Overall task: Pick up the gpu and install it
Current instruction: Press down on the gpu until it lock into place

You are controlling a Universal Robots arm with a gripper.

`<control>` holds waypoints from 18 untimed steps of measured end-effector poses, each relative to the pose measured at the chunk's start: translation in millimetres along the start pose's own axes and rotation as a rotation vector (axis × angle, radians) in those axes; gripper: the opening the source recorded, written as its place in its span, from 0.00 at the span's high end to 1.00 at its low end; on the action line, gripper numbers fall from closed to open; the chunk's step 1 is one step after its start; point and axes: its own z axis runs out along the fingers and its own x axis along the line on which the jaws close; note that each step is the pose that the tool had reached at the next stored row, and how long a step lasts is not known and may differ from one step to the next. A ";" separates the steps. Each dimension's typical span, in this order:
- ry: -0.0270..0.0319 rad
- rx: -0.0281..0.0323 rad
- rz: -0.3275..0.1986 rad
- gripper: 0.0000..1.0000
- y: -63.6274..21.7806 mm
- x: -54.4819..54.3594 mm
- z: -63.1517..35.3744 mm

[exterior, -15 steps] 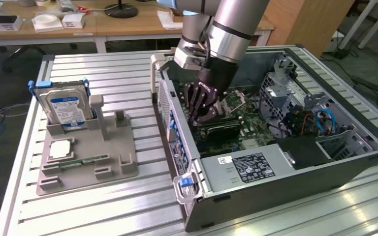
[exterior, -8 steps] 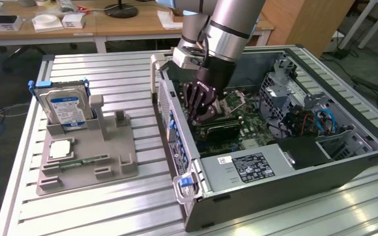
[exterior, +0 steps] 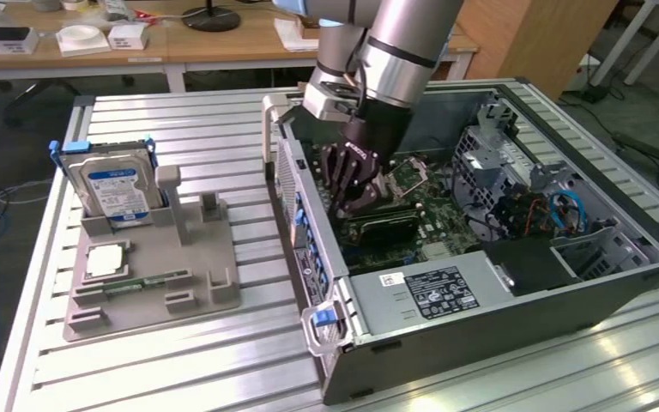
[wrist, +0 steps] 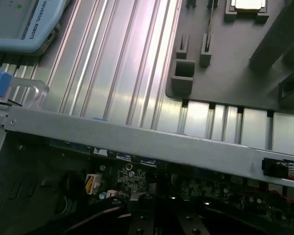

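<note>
The gripper [exterior: 359, 199], pressed together, reaches down inside the open case [exterior: 638, 257] with the gpu [exterior: 381, 228] lying just below its fingertips on the motherboard [exterior: 450, 206], contact unclear from here.

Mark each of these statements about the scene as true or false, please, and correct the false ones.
1. The hand is down inside the open computer case. True.
2. The hard drive lies flat on the motherboard. False: it stands upright in the grey parts holder, outside the case.
3. The hand is over the gpu, a dark card on the motherboard. True.
4. The hand is spread wide open. False: it is shut.
5. The holder sits on the exterior view's right of the case. False: it sits on the left.
</note>
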 end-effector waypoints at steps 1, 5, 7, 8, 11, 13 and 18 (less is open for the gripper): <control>0.0001 0.0013 0.000 0.90 -0.3 -0.5 -0.2; 0.0075 0.0431 0.003 0.90 -0.7 -2.4 -0.3; 0.0131 0.0758 0.006 0.90 -0.9 -3.1 -0.2; 0.0160 0.0922 0.007 0.90 -1.0 -3.4 -0.1; 0.0244 0.1417 0.012 0.90 -1.2 -4.2 -0.1; 0.0280 0.1628 0.012 0.90 -1.6 -5.3 0.8; 0.0277 0.1634 0.011 0.90 -1.6 -5.2 0.8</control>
